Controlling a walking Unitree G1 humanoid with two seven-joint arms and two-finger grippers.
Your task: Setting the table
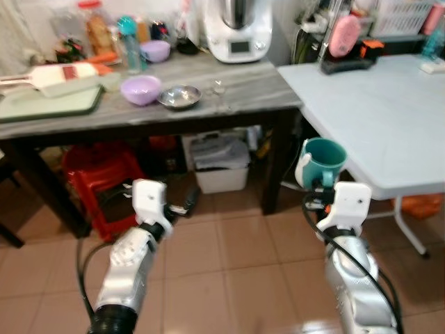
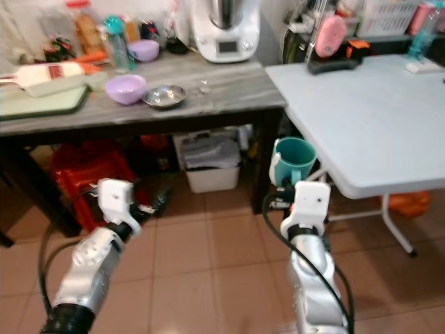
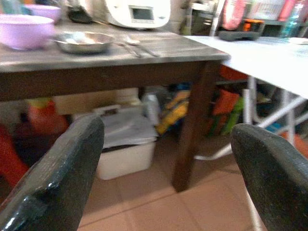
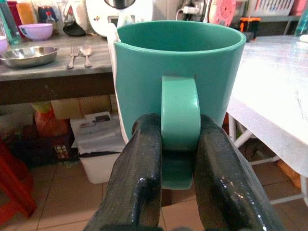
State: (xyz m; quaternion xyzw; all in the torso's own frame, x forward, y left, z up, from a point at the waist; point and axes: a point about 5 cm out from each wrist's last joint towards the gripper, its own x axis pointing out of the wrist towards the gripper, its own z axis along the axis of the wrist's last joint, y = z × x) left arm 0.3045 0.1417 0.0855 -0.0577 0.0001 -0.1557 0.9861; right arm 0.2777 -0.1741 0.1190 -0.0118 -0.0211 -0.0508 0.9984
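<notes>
A teal mug (image 1: 324, 161) hangs upright in front of the white folding table (image 1: 389, 118), above the height of its top. My right gripper (image 4: 174, 159) is shut on the mug's handle (image 4: 180, 111), one black finger on each side. My left gripper (image 3: 168, 159) is open and holds nothing; it is a little above table-top height, facing the wooden table (image 1: 139, 104). On that table lie a steel bowl (image 1: 179, 96), a purple bowl (image 1: 141, 89), and a fork and spoon (image 4: 80, 54).
A white kitchen machine (image 1: 238, 29), bottles and a second purple bowl (image 1: 156, 50) stand at the back of the wooden table. Under it sit a red stool (image 1: 104, 182) and a white bin (image 1: 221, 163). A pink object (image 1: 343, 35) rests on the white table.
</notes>
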